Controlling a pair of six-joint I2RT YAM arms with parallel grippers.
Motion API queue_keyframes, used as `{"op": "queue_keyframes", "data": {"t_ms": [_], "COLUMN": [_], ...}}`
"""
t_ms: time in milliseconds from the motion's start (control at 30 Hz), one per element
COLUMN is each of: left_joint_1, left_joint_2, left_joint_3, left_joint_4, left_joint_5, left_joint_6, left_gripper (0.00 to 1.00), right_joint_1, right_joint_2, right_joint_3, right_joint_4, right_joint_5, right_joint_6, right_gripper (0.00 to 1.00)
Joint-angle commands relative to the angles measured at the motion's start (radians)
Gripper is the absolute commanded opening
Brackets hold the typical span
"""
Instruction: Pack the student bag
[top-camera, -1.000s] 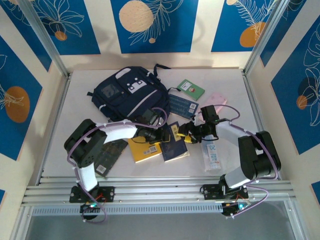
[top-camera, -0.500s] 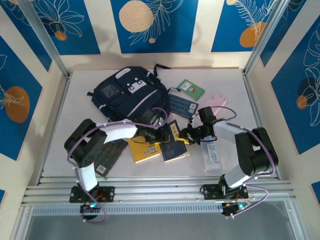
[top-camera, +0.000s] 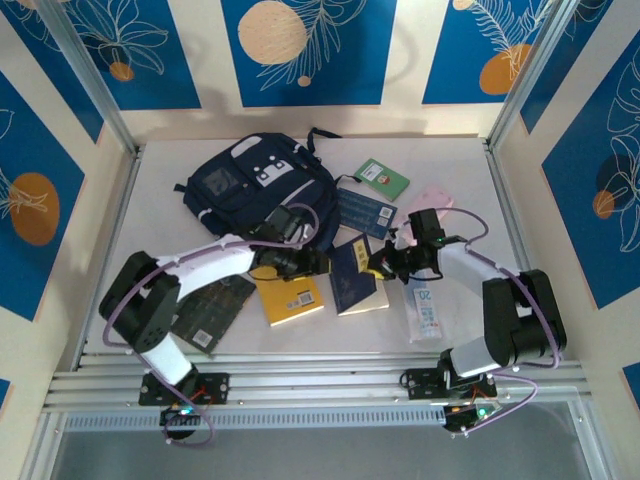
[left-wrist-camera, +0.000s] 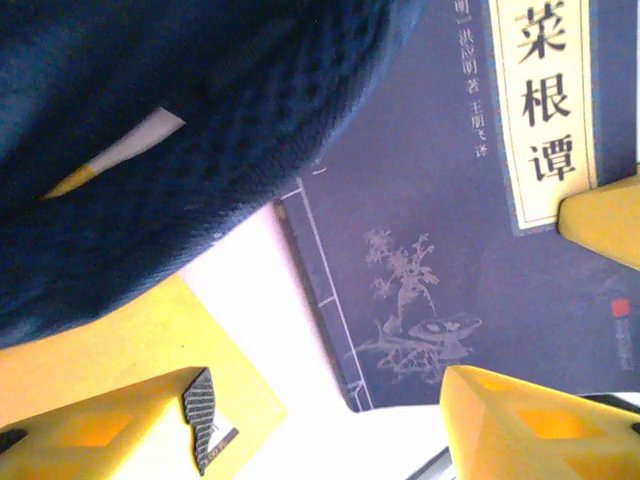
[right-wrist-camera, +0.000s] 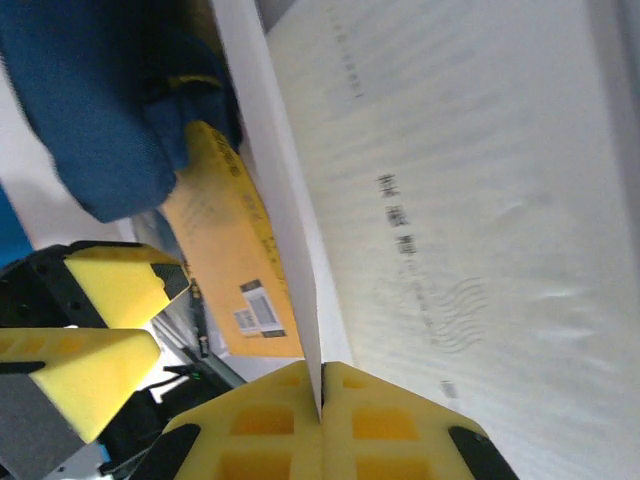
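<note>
White table (top-camera: 460, 180), blue-patterned walls (top-camera: 300, 50); left gripper (top-camera: 320, 262) spread, right gripper (right-wrist-camera: 322, 395) pinching navy book (top-camera: 355, 285).

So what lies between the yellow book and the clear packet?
The navy book, in the top view, with the right gripper shut on its edge.

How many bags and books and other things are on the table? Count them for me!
Bags: 1, the student bag
Books: 5, the green book, blue book, navy book, yellow book, black book
Pink items: 1, the pink item
White packets: 1, the white packet
Total: 8
</note>
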Motion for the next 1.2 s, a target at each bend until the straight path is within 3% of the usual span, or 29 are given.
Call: {"op": "queue_keyframes", "data": {"t_ms": [0,267,533,867,967,1167], "left_joint_1": [0.014,0.016,0.016,-0.002,-0.016,-0.023], "left_joint_2": [-0.014,0.096,0.194,0.314,0.351,0.396], "left_joint_3": [-0.03,-0.093,-0.096,-0.164,-0.152,-0.172], "left_joint_4": [0.016,0.318,0.48,0.885,0.967,1.074], "left_joint_5": [0.051,0.171,0.187,0.169,0.166,0.141], "left_joint_6": [-0.063,-0.305,-0.421,-0.705,-0.752,-0.799], "left_gripper": [0.63,0.65,0.66,0.64,0.59,0.38], "right_joint_1": [-0.029,-0.101,-0.106,-0.11,-0.107,-0.108], "right_joint_2": [-0.026,-0.023,-0.09,-0.102,-0.096,-0.091], "right_joint_3": [-0.025,-0.112,-0.106,-0.12,-0.136,-0.157], "right_joint_4": [0.041,0.25,0.257,0.307,0.331,0.371], "right_joint_5": [-0.116,-0.291,-0.307,-0.318,-0.316,-0.317], "right_joint_6": [0.075,0.253,0.311,0.367,0.385,0.412], "right_gripper": [0.0,0.0,0.0,0.0,0.0,0.0]}}
